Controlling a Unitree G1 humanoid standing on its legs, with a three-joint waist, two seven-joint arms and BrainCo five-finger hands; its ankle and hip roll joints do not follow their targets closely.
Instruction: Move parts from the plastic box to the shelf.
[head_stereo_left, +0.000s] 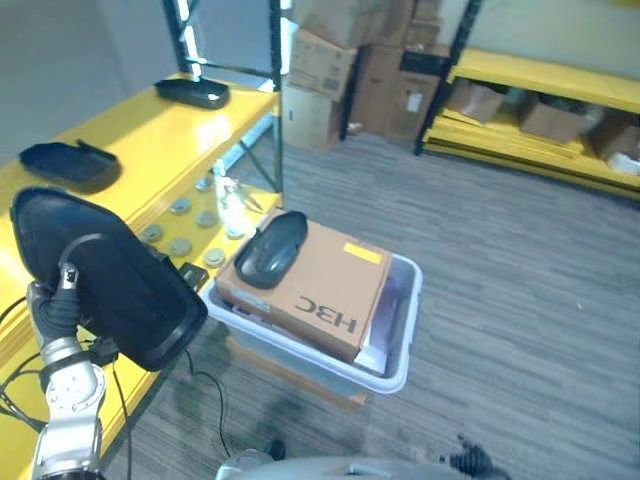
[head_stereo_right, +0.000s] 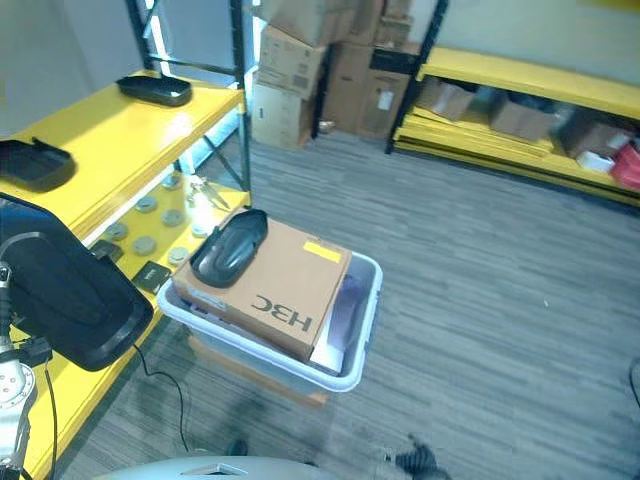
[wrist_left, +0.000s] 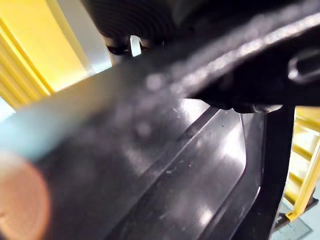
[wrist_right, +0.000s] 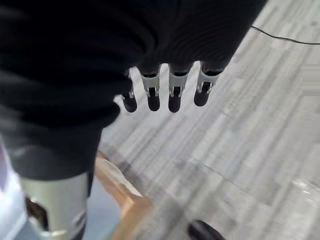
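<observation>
My left hand holds up a large black plastic part beside the front edge of the yellow shelf; close up, the part's glossy ribbed surface lies right against the hand. A second black part lies on a cardboard box inside the pale plastic box on the floor. Two more black parts rest on the shelf top. My right hand hangs over the carpet, fingers straight, holding nothing.
Round discs lie on the shelf's lower level beside the plastic box. Stacked cardboard boxes stand at the back, and another yellow rack with boxes is at the far right. A wooden support sits under the plastic box.
</observation>
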